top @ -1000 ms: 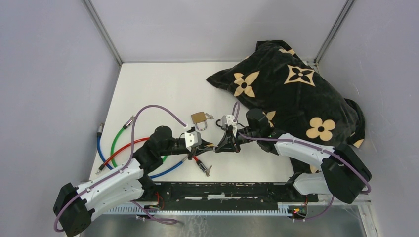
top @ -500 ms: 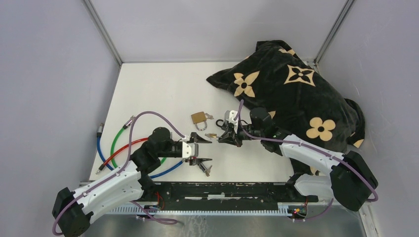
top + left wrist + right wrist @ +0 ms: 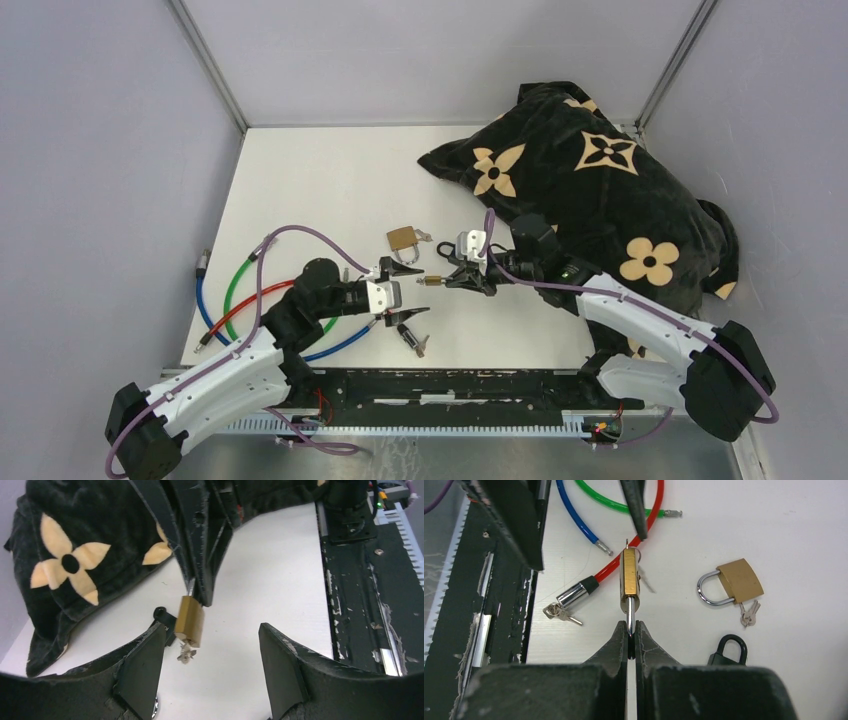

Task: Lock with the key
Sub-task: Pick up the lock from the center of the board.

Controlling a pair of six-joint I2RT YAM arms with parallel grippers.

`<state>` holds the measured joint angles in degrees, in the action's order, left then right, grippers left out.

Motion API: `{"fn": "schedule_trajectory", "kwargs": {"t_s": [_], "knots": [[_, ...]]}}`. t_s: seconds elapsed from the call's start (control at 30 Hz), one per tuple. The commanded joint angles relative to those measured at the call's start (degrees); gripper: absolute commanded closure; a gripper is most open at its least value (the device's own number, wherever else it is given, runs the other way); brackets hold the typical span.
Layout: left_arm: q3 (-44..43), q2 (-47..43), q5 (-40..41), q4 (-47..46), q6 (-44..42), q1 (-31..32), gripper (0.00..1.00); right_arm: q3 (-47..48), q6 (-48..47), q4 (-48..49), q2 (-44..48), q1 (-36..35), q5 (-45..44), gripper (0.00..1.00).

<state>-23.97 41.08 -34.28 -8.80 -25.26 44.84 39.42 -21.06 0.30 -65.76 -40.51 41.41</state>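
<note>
A small brass padlock [image 3: 629, 572] hangs above the table, and my right gripper [image 3: 629, 630] is shut on its steel shackle [image 3: 630, 612]. A key [image 3: 185, 652] sticks out of the lock's bottom end. In the top view the padlock [image 3: 432, 281] lies level between the two arms, just off the right gripper [image 3: 455, 280]. My left gripper [image 3: 408, 294] faces it from the left, open and empty. From the left wrist, the padlock [image 3: 190, 621] sits beyond the spread fingers [image 3: 145, 665], apart from them.
A larger brass padlock [image 3: 403, 239] with keys lies behind, and a black padlock [image 3: 728, 652] lies near the right gripper. Red [image 3: 262, 297], green [image 3: 233, 282] and blue [image 3: 203, 300] cable locks lie at the left, with keys [image 3: 414, 341]. A black flowered cushion [image 3: 590, 190] fills the back right.
My left gripper has opened, let go of the key and stayed about where it was. The right gripper has kept the padlock and shifted slightly away from the left arm.
</note>
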Motion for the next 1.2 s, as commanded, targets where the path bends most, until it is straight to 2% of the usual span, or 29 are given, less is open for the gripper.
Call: {"fn": "schedule_trajectory", "kwargs": {"t_s": [0.0,0.07,0.13,0.17,0.5,0.63,0.73,0.83,0.87,0.93,1.03,1.07,1.17], "knots": [[-0.46,-0.27,3.57,-5.34,4.05,-0.56,0.25,2.76,-2.58,0.63,1.72,-0.27,5.15,1.00],[0.23,0.00,4.70,-6.67,5.86,-1.03,0.28,2.86,-2.55,1.01,1.79,-0.33,7.06,1.00],[0.71,0.29,4.32,-8.06,7.14,-1.63,0.40,2.92,-2.24,1.40,1.93,-0.51,8.10,1.00],[0.82,0.36,3.65,-8.64,7.57,-1.82,0.43,3.01,-2.23,1.46,2.01,-0.60,8.31,1.00],[2.18,2.16,-2.59,-9.04,12.30,-1.82,0.46,2.94,-0.59,3.34,3.44,-1.21,9.86,1.00],[2.09,2.29,-3.28,-9.79,13.30,-1.75,0.54,2.90,-0.13,3.97,3.28,-1.47,10.27,1.00],[1.99,2.26,-3.92,-10.69,14.28,-1.80,0.66,2.86,0.22,4.43,2.93,-1.72,10.32,1.00],[2.08,2.26,-5.03,-11.68,15.28,-1.77,0.72,3.03,0.23,4.48,2.57,-1.83,10.27,1.00],[2.16,2.28,-5.16,-11.99,15.63,-1.78,0.77,3.10,0.23,4.40,2.43,-1.82,10.27,1.00],[2.30,2.21,-5.02,-12.89,16.44,-1.82,0.96,3.20,0.23,4.32,2.29,-1.92,10.10,1.00],[2.28,2.18,-4.78,-13.79,17.93,-1.77,0.98,3.21,0.23,4.35,2.19,-1.88,10.52,1.00],[2.26,2.09,-4.87,-13.93,18.56,-1.84,0.98,3.21,0.23,4.36,2.08,-1.89,10.74,0.97],[2.00,1.48,-5.15,-13.92,20.04,-1.84,0.98,3.56,-1.33,1.61,2.21,-1.10,11.77,0.71]]}}
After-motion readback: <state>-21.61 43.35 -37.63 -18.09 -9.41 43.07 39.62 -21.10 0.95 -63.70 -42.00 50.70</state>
